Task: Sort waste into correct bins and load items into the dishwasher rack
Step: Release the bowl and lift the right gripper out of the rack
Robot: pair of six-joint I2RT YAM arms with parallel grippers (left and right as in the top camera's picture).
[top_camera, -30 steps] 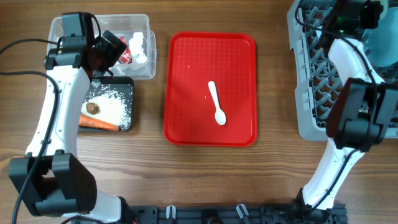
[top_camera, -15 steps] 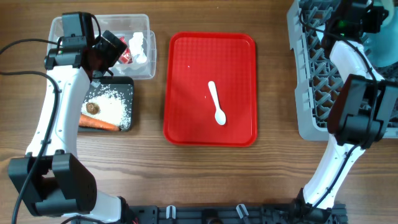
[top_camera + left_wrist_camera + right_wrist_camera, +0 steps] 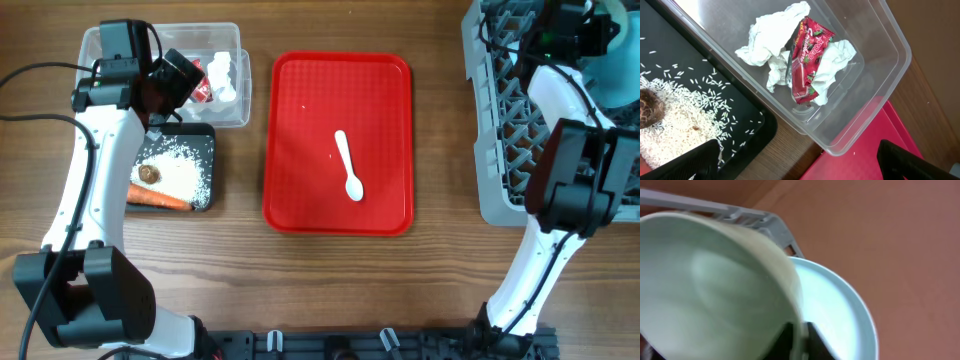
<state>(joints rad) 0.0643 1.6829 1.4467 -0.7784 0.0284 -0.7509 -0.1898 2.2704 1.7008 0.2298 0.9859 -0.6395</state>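
Change: over the last second only the right arm is shifting, and only slightly, above the far right corner of the dishwasher rack (image 3: 500,120); the left arm and everything on the surface (image 3: 240,290) are staying where they were.
Right pincer (image 3: 799,340): it is opening to let go of the rim of the mint-green bowl (image 3: 715,285), one finger on each side of the wall, with the pale blue plate (image 3: 840,315) lying just behind the bowl.
Left pincer (image 3: 799,161): its fingers are standing apart and holding nothing, hanging over the near edge of the clear tub (image 3: 875,75).
What this is meaning: the bowl is probably being settled into the rack, so the loading step looks to be nearing its end rather than beginning.
Waste: the crumpled napkins (image 3: 772,25) and the red wrapper (image 3: 805,60) are lying in the clear tub; the rice (image 3: 675,130), the brown lump (image 3: 647,107) and the carrot (image 3: 160,198) are lying in the black tray (image 3: 747,122).
Remaining: the white plastic spoon (image 3: 348,165) is lying alone on the red tray (image 3: 300,130), well apart from the rack and not yet loaded.
Writing: the wrapper is showing white script lettering and small fruit pictures, too creased to read; no other label is showing.
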